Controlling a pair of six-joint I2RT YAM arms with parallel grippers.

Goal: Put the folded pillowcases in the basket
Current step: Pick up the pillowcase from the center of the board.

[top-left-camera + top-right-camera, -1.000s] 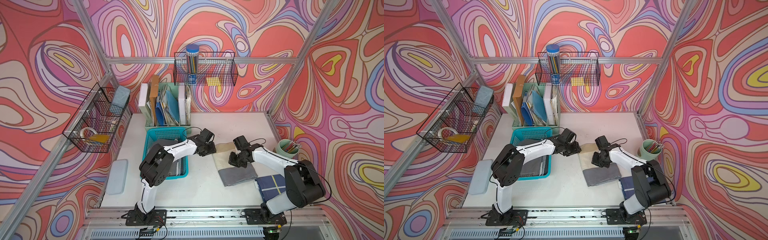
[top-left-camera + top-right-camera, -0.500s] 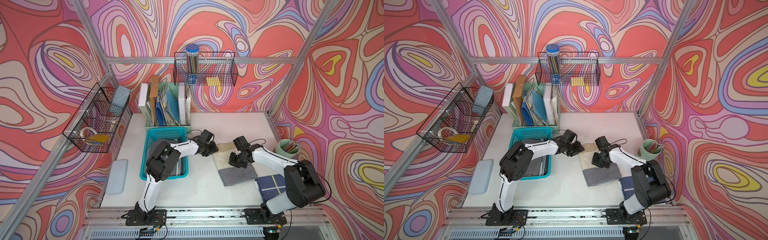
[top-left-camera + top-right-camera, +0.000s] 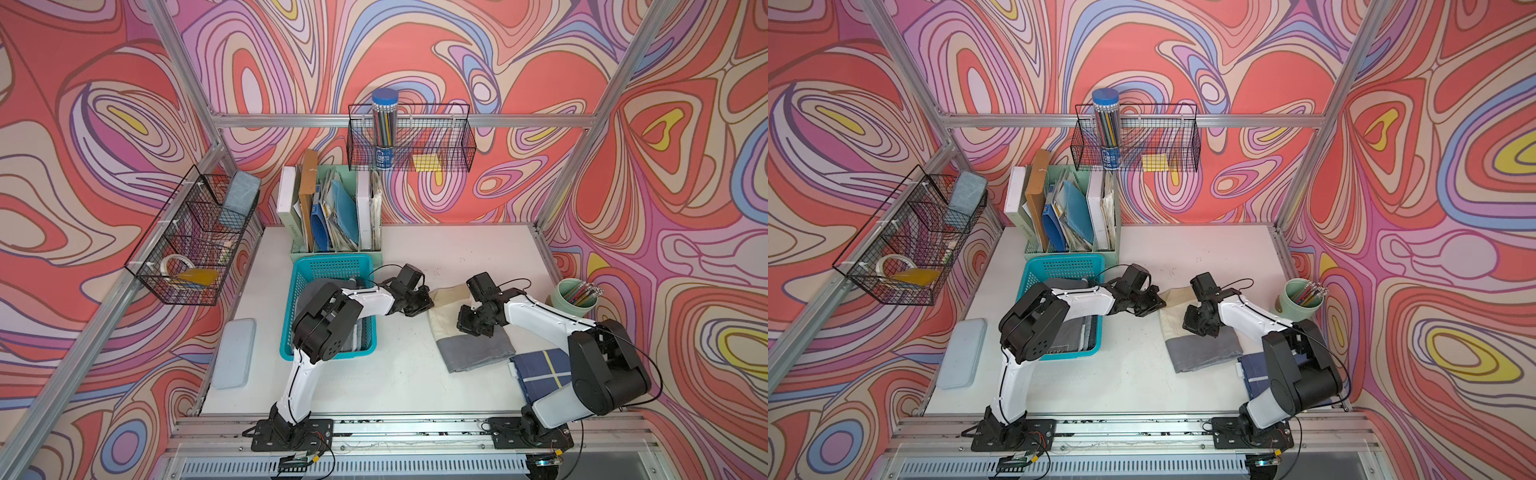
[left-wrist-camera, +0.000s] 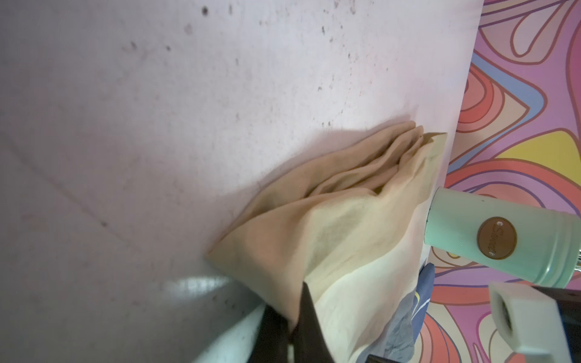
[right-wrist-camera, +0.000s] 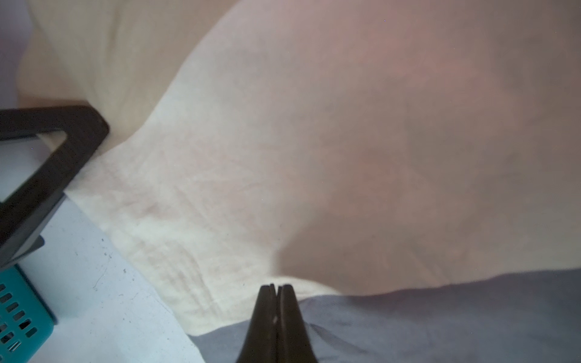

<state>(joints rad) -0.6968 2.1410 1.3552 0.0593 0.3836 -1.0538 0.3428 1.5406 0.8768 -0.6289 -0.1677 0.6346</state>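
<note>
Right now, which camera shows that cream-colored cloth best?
The left wrist view: the cream cloth lies close, folds clear, its corner pinched by the left fingers. Both top views show it small, partly hidden by the arms; the right wrist view is a blurry close-up.

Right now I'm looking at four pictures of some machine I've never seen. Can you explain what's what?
You see a robot's left arm and right arm, bolted to the front edge of a white table. Two pictures look down on the whole scene and are nearly identical. The two close-ups come from a small camera on each arm's wrist.

On the table lie a pillowcase with beige, cream and grey bands, a navy cloth, a turquoise basket with folded cloths inside, and a mint cup of pencils.

The left gripper is shut, pinching a corner of the pillowcase. The right gripper is shut too, where cream meets grey. I can't tell whether it grips anything.
</note>
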